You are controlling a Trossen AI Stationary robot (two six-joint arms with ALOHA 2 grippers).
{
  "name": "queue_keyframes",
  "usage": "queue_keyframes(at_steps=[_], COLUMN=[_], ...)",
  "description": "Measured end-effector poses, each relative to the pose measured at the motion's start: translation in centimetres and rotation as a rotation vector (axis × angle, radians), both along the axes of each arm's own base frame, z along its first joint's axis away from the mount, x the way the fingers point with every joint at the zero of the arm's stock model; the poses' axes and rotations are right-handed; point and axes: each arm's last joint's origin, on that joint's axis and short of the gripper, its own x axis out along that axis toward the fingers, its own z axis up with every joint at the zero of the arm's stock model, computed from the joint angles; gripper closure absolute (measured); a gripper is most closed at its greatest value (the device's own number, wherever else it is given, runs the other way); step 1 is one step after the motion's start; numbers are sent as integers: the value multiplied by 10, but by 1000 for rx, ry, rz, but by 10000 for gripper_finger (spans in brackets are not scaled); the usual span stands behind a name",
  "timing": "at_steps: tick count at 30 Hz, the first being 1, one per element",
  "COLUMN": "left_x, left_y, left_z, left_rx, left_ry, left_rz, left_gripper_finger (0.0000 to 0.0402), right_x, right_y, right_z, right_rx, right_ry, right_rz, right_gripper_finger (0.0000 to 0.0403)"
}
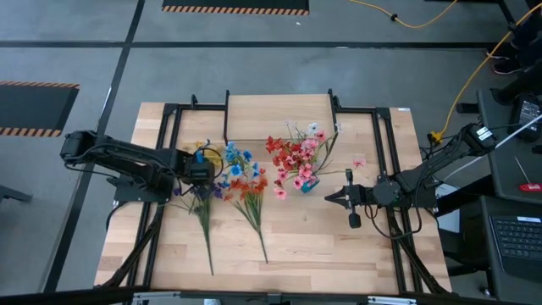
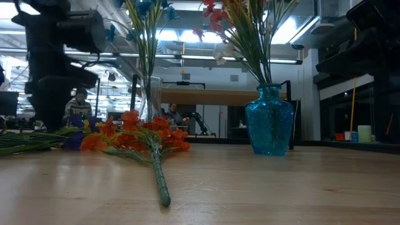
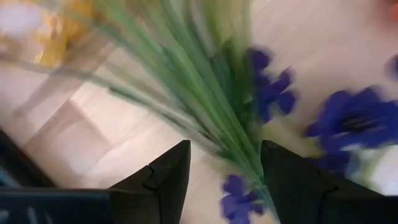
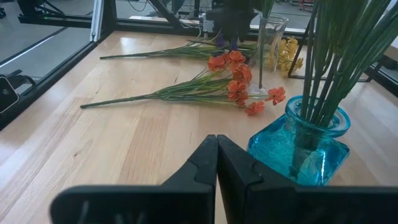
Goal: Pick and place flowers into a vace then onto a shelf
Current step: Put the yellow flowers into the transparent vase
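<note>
Wooden tabletop (image 1: 322,246), dark frame rails, grey floor around. We see the left gripper (image 3: 225,177) low over the purple-and-yellow long-stemmed spray (image 1: 203,222), fingers part open with the green stems between them, likely lined up to close, nothing gripped yet. Orange spray (image 2: 140,139) lies flat beside it, waiting. Clear glass vase (image 2: 150,97) holds blue flowers; blue glass vase (image 4: 309,148) holds the red-pink bunch. Right gripper (image 4: 216,163) pinched closed, empty, parked near the blue vase. Light plank shelf (image 1: 279,117) sits at the far edge.
</note>
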Motion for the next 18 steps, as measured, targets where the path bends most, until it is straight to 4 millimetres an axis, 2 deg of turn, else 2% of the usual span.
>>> queue_keyframes(at_steps=[5,10,18], left_x=[-1,5,5], left_y=[0,0,0], left_z=[-8,-8,-8], left_rx=[-7,-4,9], left_ry=[-19,-84,-82], left_rz=[-1,-36,-34], left_gripper_finger=[215,216,217], right_x=[0,0,0], right_y=[0,0,0], right_z=[0,0,0], right_rx=[0,0,0], right_ry=[0,0,0], right_rz=[0,0,0], right_gripper_finger=[389,389,389])
